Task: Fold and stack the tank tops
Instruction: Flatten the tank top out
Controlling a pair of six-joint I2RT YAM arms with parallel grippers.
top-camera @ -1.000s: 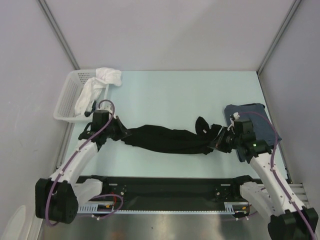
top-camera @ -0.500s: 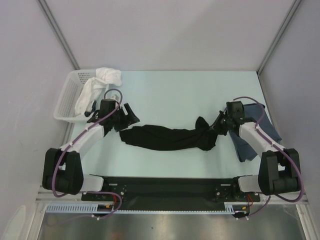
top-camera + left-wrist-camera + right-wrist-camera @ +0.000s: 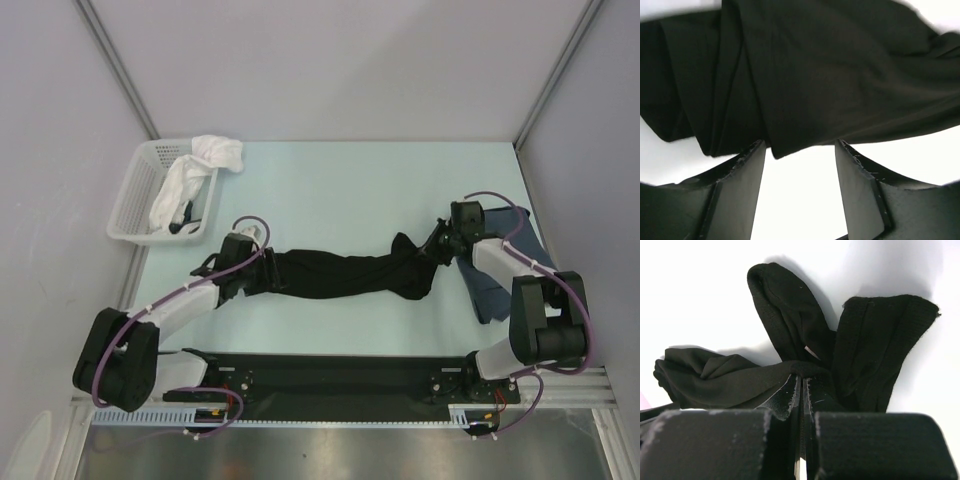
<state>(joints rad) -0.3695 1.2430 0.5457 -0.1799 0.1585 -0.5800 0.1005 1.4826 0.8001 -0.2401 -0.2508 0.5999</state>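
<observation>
The black top lies roped up between both claws, the blue top at the far right. The right claw is pinched tight on the strap end. The left claw is wide, hem just at its tips - push deeper onto one hem corner before closing, then pull flat.

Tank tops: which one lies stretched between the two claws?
The black tank top, bunched in a long strip; the slate-blue tank top lies flat under the right arm.

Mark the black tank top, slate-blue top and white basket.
Black cloth tank top (image 3: pixel 340 278), top view, bunched middle.
Slate-blue cloth tank top (image 3: pixel 487 298), top view, near edge.
White plastic lattice basket (image 3: pixel 128 203), top view, left wall.
</observation>
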